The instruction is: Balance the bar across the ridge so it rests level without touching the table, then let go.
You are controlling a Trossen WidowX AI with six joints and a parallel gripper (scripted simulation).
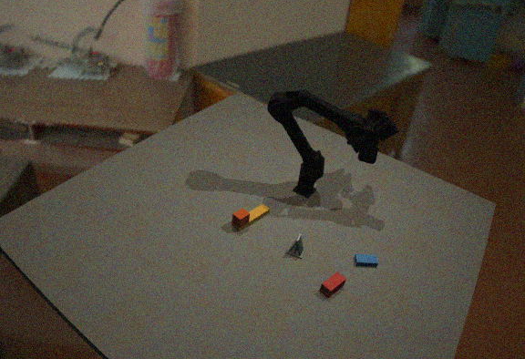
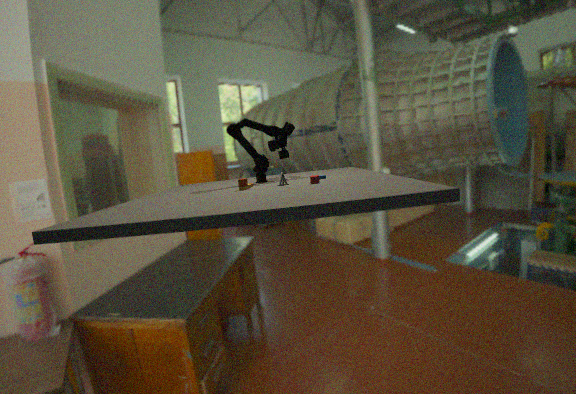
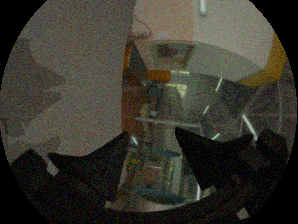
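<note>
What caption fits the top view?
Arm's open claw raised near the table edge; bar and ridge untouched.

Slim matte-black jointed arm (image 1: 319, 125)

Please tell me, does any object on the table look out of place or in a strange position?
Nothing looks damaged or spilled. The bar, yellow with an orange block at one end, lies flat on the table, not on the ridge. The red block and blue block lie apart. The pincer hangs high, open and holding nothing.
</note>
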